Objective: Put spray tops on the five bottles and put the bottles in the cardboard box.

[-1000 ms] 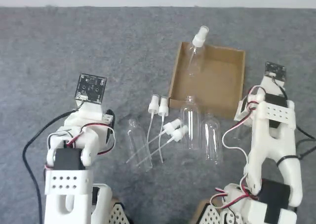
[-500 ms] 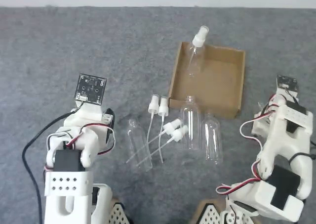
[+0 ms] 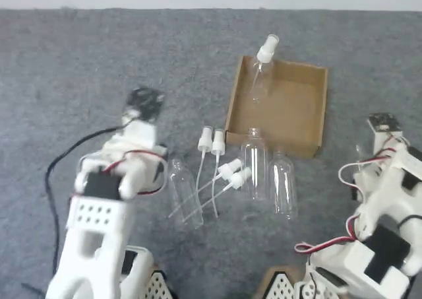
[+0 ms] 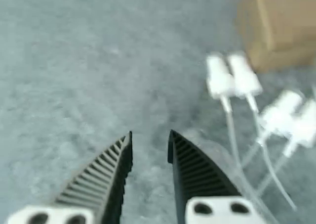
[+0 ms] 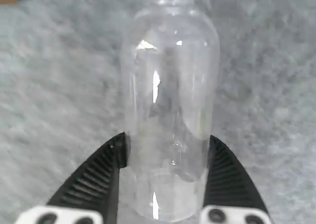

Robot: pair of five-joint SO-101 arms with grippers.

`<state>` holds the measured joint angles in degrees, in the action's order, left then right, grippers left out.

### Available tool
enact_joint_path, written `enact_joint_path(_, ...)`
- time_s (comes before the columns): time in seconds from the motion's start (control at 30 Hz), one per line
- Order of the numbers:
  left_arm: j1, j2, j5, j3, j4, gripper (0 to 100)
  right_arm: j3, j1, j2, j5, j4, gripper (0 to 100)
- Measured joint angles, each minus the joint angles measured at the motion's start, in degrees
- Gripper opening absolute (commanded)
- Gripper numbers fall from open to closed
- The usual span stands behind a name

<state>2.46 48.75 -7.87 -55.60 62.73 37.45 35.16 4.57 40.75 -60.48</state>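
Observation:
My right gripper (image 5: 165, 145) is shut on a clear, topless bottle (image 5: 170, 85), its fingers pressed against both sides above the grey carpet. The right arm (image 3: 389, 193) stands right of the cardboard box (image 3: 300, 117). In that box lies one bottle with a spray top (image 3: 262, 74). Three topless bottles lie in front of it, at the left (image 3: 184, 193), the middle (image 3: 254, 164) and the right (image 3: 283, 183). Several white spray tops (image 3: 221, 157) with long tubes lie between them. My left gripper (image 4: 149, 137) is open and holds nothing, close to the left bottle and short of the spray tops (image 4: 232, 78).
Grey carpet covers the whole table. The left arm (image 3: 122, 177) and its black cable (image 3: 56, 173) take up the near left. A corner of the box (image 4: 276, 21) shows beyond the spray tops in the left wrist view.
The right arm swung right, away from the box front. The left arm moved forward and right, toward the left bottle and the spray tops.

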Motion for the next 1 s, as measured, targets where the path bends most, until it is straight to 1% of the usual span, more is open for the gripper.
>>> enact_joint_path(0.1,4.1,-7.7,0.4,3.7,0.0,11,0.0,3.3,0.0,2.6,0.0,11.3)
enact_joint_path(0.2,6.6,-14.8,2.4,7.7,-0.6,13,0.0,6.3,0.0,6.0,0.0,12.5)
enact_joint_path(0.33,7.7,-24.8,3.2,13.8,-1.9,18,0.0,9.2,0.0,9.2,0.0,20.2)
enact_joint_path(0.4,7.7,-30.7,3.7,17.3,-1.9,18,0.0,9.9,0.0,10.8,0.0,22.9)
enact_joint_path(0.63,7.8,-47.6,5.1,28.0,-2.2,18,2.2,10.5,-0.4,16.2,0.0,24.6)
enact_joint_path(0.77,8.4,-53.5,6.4,34.3,-2.2,18,4.2,10.5,-0.4,19.1,0.5,24.6)
enact_joint_path(0.83,9.7,-55.8,6.3,36.2,-2.2,18,5.6,10.5,-0.4,19.5,2.5,24.6)
enact_joint_path(1.0,11.9,-60.6,10.1,38.8,-2.2,18,8.4,10.5,0.3,19.7,7.1,24.6)
